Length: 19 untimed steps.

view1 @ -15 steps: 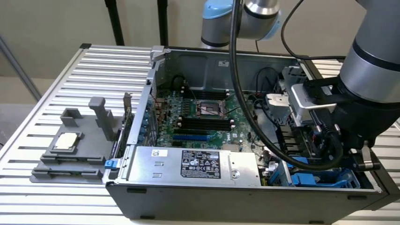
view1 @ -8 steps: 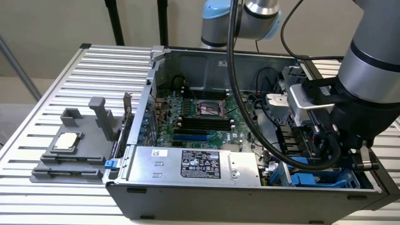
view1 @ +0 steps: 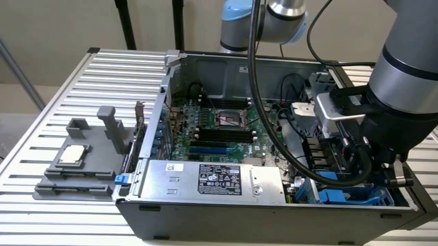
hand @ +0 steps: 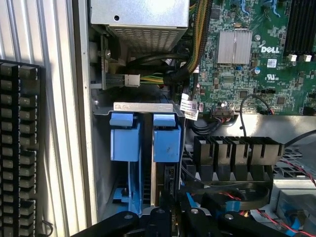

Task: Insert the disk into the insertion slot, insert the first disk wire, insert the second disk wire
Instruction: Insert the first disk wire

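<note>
Blue-framed, silver-grey metal disk (hand: 167,148) appears to stand edge-on in the insertion slot (hand: 143,106), the rectangular bay of the grey metal drive cage, just beside a second blue plastic carrier (hand: 122,138). Black gripper (hand: 168,216) hovers over the cage; it is nearly closed. Judgement: seating wants straight travel along the bay guides, frame square to the rails, clear of the black cables (hand: 200,129) adjoining.

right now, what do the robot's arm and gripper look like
Silver-grey metal tube arm with black joint housings and a light-blue plastic joint cap. Thick black cables loop alongside it. A silvery box sits at the wrist. The gripper is black.
</note>
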Tool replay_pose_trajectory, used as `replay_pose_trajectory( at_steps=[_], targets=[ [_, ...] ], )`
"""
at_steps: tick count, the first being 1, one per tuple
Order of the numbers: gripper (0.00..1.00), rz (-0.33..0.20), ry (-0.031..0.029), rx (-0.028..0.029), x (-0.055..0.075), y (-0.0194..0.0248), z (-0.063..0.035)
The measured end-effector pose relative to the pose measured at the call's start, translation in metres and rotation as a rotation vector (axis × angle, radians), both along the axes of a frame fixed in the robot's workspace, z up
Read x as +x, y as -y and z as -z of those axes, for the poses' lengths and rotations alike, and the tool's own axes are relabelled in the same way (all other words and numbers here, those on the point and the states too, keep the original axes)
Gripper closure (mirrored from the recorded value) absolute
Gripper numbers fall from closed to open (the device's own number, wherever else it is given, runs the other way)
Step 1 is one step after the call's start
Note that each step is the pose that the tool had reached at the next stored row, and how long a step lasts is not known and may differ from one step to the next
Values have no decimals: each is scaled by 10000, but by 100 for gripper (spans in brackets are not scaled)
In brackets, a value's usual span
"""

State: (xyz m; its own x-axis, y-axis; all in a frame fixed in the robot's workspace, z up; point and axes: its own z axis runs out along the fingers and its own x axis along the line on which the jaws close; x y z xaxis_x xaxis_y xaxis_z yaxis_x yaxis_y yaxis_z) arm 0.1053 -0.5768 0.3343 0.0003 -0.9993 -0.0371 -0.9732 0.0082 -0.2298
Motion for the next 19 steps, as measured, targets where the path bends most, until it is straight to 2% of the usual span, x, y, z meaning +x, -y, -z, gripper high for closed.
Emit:
replay_pose_trajectory(
  at_steps=[9,15,19],
  targets=[
    [83,1,-1,-26,11,-11,16],
    [83,1,0,-76,33,-12,27],
    [83,0,1,-83,33,-12,36]
  ],
)
